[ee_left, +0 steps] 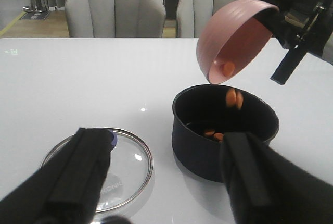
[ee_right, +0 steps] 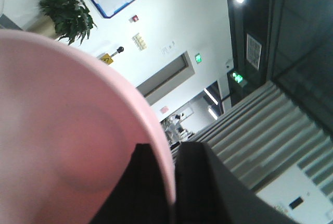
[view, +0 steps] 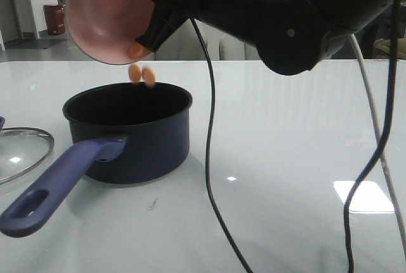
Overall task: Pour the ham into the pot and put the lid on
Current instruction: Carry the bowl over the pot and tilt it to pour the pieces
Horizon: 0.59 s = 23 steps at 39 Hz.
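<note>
My right gripper is shut on the rim of the salmon-pink bowl and holds it tipped steeply above the pot. The bowl also fills the lower left of the right wrist view. Ham chunks are falling from the bowl toward the pot; one chunk still sits in the bowl and two lie on the pot's black bottom. The glass lid lies flat on the table left of the pot. My left gripper is open and empty, hovering near the lid.
The pot's long purple-blue handle points toward the front left. Black and grey cables hang from the right arm in front of the table. Two grey chairs stand behind the white table.
</note>
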Tool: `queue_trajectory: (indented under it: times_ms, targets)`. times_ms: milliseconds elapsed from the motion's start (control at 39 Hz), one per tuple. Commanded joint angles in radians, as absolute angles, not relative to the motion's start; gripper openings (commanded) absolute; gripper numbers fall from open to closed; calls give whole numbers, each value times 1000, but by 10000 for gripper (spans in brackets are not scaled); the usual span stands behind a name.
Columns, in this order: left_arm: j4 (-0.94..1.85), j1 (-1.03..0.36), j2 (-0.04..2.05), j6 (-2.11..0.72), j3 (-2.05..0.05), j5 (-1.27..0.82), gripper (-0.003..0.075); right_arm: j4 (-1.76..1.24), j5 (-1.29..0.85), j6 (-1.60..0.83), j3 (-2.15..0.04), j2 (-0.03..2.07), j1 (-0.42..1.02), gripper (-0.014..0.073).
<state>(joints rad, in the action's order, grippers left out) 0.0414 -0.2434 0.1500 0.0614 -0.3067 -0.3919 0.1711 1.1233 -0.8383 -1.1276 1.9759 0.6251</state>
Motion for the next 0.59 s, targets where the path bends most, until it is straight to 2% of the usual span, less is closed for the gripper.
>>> queue_trajectory:
  times_ms: [0,128,359,462,565]
  targets:
    - [51,-253,159,62,-332,-313,498,185,1288,-877,-1154,1914,623,146]
    - [51,-253,159,62,-332,-313,498,149,1281,-813,-1154,1914,623,146]
    - [51,-253,159,62,-332,-313,498,-97,1224,-314,-1154,1908,623,146]
    - [51,-253,159,62,-332,-313,498,-162,1011,-151,-1154,1879,623,146]
    - [51,-253,159,62,-332,-313,498,-168,762,-104,-1176,1833,623,146]
